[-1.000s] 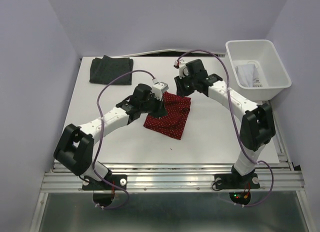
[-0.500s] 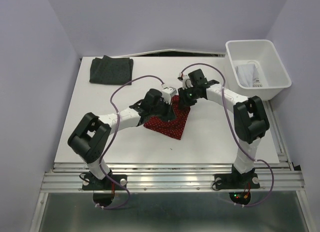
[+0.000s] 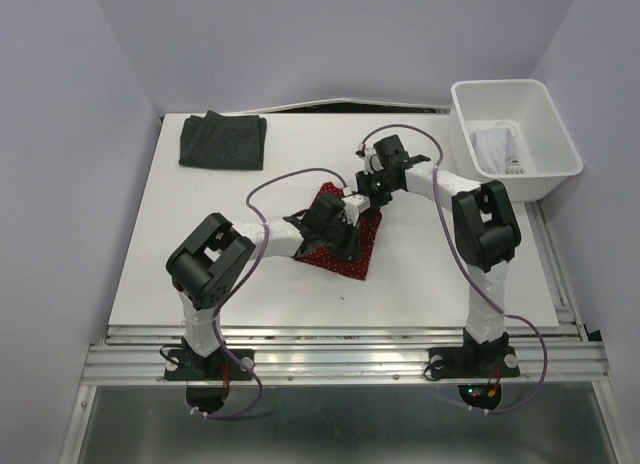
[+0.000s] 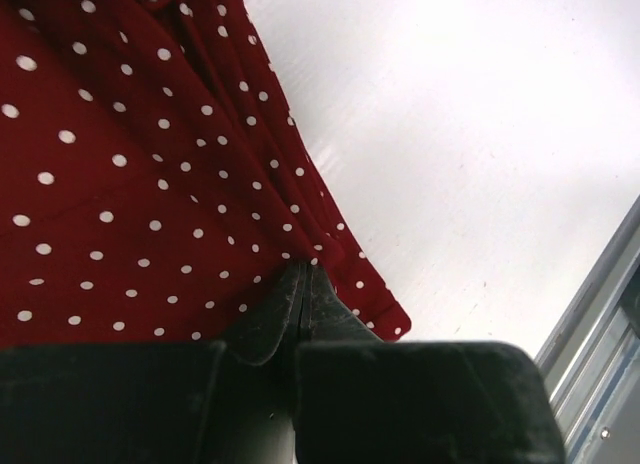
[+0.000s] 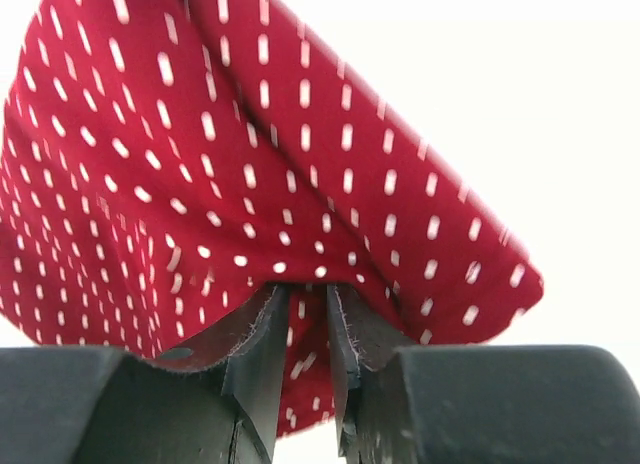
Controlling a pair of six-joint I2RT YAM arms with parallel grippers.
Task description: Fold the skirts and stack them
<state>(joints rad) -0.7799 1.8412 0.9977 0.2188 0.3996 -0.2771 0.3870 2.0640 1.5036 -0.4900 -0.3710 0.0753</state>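
Likely light and limp, the red skirt (image 3: pixel 356 256) is wanting edge holds, and left gripper (image 4: pixel 300 284) is pinching shut on its edge, with right gripper slightly open around the cloth.

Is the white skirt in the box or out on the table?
In. The white skirt lies down inside the white box, below its rim, with none of it hanging over the sides.

Left gripper (image 3: pixel 338 234) on red skirt (image 3: pixel 362 250)

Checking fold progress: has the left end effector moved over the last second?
Yes. In the top view the left end effector, pinching the red skirt, has shifted right and nearer, away from the folded dark skirt.
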